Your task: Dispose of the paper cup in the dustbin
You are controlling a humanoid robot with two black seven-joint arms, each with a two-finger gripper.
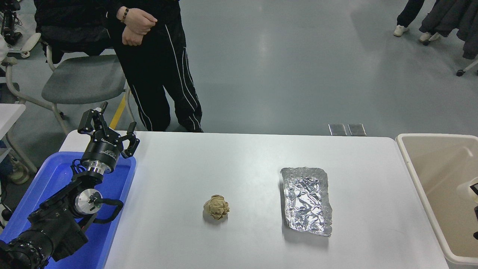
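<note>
The paper cup (467,189) shows only as a cream sliver at the right edge, low over the inside of the beige dustbin (410,164). My right gripper (475,191) is a black sliver at that same edge, touching the cup and seemingly shut on it. Most of both is cut off by the frame. My left gripper (110,124) is open and empty, parked above the blue bin at the lower left.
A crumpled brown paper ball (216,207) lies mid-table. A crinkled foil tray (307,200) lies to its right. The blue bin (56,175) sits at the table's left edge. A person in black (157,67) stands at the far side beside a grey chair (82,80).
</note>
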